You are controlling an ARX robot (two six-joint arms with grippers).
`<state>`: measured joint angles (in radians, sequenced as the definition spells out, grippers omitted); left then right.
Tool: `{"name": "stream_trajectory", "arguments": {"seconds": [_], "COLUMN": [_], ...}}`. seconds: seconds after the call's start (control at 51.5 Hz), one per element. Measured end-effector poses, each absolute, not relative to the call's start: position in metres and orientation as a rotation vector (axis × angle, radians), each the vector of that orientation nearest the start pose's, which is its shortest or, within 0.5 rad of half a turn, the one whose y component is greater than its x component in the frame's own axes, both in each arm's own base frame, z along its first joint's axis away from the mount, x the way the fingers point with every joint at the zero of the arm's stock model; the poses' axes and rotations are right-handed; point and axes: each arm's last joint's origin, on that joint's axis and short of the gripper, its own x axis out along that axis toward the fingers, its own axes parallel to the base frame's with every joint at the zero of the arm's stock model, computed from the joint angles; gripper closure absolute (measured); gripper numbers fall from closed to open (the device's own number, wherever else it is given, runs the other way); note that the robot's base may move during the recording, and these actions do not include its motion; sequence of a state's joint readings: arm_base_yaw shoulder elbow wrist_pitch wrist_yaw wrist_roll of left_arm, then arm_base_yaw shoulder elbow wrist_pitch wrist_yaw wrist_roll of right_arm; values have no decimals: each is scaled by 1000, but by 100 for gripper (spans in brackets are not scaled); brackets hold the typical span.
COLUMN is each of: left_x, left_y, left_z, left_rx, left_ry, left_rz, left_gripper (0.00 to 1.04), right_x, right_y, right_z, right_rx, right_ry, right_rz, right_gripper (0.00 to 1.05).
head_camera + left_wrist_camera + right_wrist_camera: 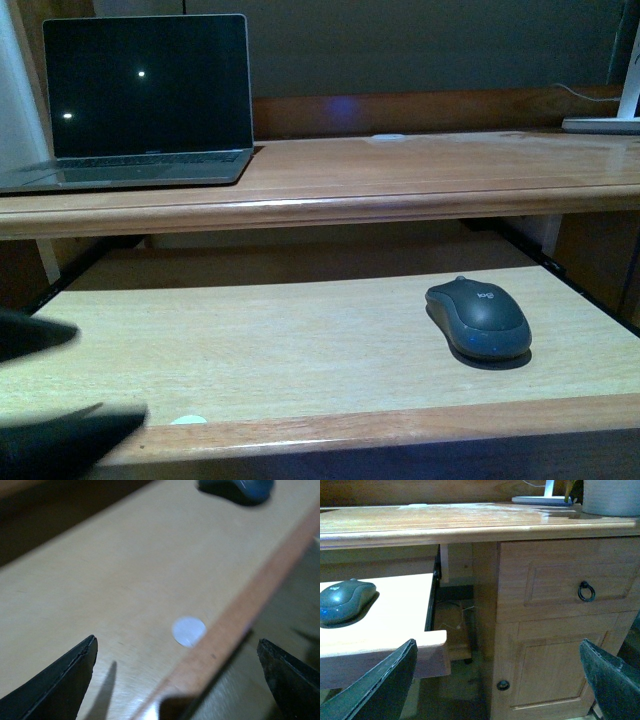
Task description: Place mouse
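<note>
The dark grey mouse (478, 320) lies on the pulled-out keyboard shelf (260, 350), towards its right side. It also shows in the left wrist view (237, 489) and in the right wrist view (345, 601). My left gripper (60, 385) is open and empty at the shelf's front left corner, far left of the mouse; in the left wrist view (177, 680) its jaws straddle the shelf's front edge. My right gripper (497, 685) is open and empty, out of the front view, below and to the right of the shelf, facing the desk's cabinet.
An open laptop (145, 100) with a dark screen stands on the desk top (420, 170) at back left. A white lamp base (605, 120) is at back right. A white round sticker (187, 420) is on the shelf's front. A drawer with ring handle (586, 591) and a cabinet door (555, 670) stand right of the shelf.
</note>
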<state>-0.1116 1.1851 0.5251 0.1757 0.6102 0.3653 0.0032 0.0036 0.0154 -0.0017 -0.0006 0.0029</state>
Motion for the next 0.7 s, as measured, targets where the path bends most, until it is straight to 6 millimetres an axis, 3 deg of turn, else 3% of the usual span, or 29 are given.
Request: {"name": "stream_trajectory", "arguments": {"seconds": [0.116, 0.213, 0.252, 0.349, 0.427, 0.524, 0.699], "left_x": [213, 190, 173, 139, 111, 99, 98], "left_y": [-37, -34, -35, -26, -17, -13, -3], "left_z": [234, 247, 250, 248, 237, 231, 215], "left_rx": [95, -16, 3, 14, 15, 3, 3], "left_ry": [267, 233, 132, 67, 60, 2, 5], "left_rz": [-590, -474, -339, -92, -2, -12, -23], "left_gripper": [8, 8, 16, 32, 46, 60, 85], "right_x": [97, 97, 97, 97, 97, 97, 97], "right_y": [0, 0, 0, 0, 0, 0, 0], "right_z": [168, 168, 168, 168, 168, 168, 168], "right_rx": [3, 3, 3, 3, 3, 3, 3], "right_ry": [-10, -10, -10, -10, -10, -10, -10], "right_rz": [4, 4, 4, 4, 3, 5, 4], "right_gripper": [7, 7, 7, 7, 7, 7, 7]}}
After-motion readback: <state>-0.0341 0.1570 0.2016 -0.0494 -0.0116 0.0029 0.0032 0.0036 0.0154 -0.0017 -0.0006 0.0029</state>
